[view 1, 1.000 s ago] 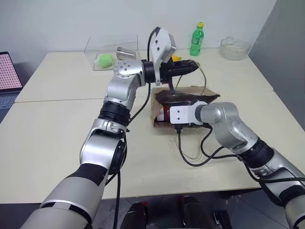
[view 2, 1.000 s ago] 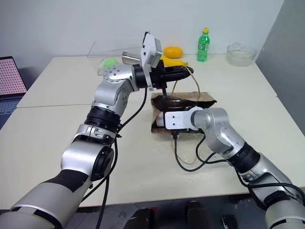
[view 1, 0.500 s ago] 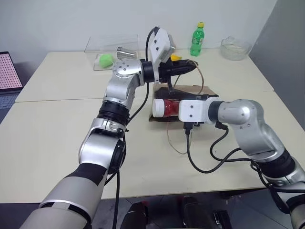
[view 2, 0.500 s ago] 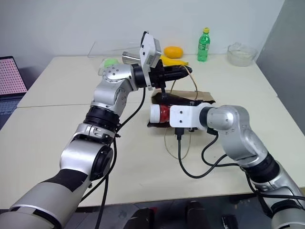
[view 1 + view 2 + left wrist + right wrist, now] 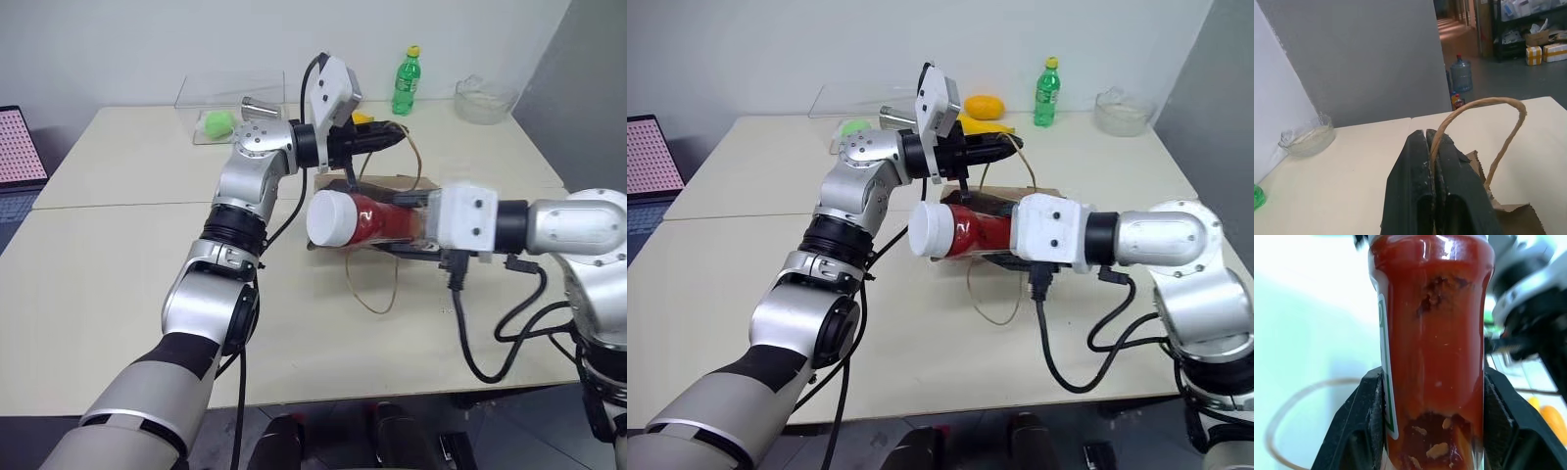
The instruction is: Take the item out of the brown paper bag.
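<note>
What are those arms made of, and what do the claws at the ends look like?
Both arms are glossy silver shells with black joint bands. White boxy wrist blocks trail looping black cables. The left gripper and right gripper each have two chunky matte black fingers.

Count on my table (image 5: 118, 294): one brown paper bag (image 5: 407, 186), one red sauce bottle (image 5: 362, 220), one green bottle (image 5: 405, 81), one glass bowl (image 5: 482, 98), one green ball (image 5: 217, 122).

The sauce bottle (image 5: 358, 220) hangs above the table (image 5: 118, 284), in front of the brown paper bag (image 5: 392, 183).
</note>
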Robot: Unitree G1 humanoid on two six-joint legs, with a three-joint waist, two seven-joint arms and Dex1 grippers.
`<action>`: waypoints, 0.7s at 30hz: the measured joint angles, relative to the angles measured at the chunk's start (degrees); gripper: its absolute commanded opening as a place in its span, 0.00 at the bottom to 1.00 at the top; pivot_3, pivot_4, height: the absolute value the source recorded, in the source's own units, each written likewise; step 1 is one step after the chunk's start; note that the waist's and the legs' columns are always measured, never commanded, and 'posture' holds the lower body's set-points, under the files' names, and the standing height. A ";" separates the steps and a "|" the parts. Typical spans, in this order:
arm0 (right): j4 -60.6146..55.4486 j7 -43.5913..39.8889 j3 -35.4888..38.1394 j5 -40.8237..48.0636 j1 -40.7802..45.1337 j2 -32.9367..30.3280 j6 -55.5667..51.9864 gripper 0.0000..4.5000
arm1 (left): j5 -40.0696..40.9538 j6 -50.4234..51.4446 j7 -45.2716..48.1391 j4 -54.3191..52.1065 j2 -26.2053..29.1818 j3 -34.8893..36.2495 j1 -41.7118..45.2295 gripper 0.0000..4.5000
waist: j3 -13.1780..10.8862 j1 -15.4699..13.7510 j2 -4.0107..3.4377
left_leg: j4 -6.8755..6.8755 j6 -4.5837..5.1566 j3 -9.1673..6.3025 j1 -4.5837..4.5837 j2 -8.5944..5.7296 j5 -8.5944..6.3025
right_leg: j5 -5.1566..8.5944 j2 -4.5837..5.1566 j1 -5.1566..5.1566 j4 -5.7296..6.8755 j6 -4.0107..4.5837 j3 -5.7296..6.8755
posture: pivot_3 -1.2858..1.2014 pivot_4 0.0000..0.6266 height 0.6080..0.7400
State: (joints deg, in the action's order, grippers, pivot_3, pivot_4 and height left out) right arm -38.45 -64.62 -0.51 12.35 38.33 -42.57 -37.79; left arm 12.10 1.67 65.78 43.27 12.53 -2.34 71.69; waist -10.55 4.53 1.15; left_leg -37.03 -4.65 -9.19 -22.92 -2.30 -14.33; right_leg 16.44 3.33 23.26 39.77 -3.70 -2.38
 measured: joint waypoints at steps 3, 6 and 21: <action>-1.49 1.86 4.68 6.54 1.47 -0.12 -6.80 0.47 | -0.21 -0.21 -0.02 0.24 -0.02 -0.10 0.00 0.00 | 0.00 0.00 0.00 | 0.00 0.02 0.01 0.01 0.00 -0.01 | 0.00 0.00 0.00 0.03 0.00 -0.01 | 0.52 0.24 1.00; -1.13 4.92 10.34 9.52 4.52 -2.82 -10.18 0.47 | -0.59 -0.66 -0.08 0.26 -0.07 -0.49 0.03 0.00 | 0.00 -0.28 0.00 | 0.00 0.06 0.00 0.01 0.00 -0.03 | 0.00 0.00 0.00 0.02 0.00 0.00 | 0.52 0.24 1.00; 36.78 17.15 4.16 -18.20 -14.21 -19.20 22.94 0.47 | -0.81 0.09 -1.03 -0.62 0.35 -0.73 -0.13 0.00 | -0.01 -1.08 0.00 | 0.01 0.00 0.27 0.06 -0.01 0.00 | 0.01 0.04 0.00 -0.01 -0.01 -0.14 | 0.52 0.24 1.00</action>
State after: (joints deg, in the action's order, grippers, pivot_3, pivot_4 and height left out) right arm -1.67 -47.47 3.65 -5.85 24.12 -61.77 -14.85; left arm 11.29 1.76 64.75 42.65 12.88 -3.08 71.55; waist -10.56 3.45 1.15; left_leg -37.01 -4.65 -8.92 -22.86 -2.31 -14.33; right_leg 16.44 3.36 23.27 39.76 -3.71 -2.52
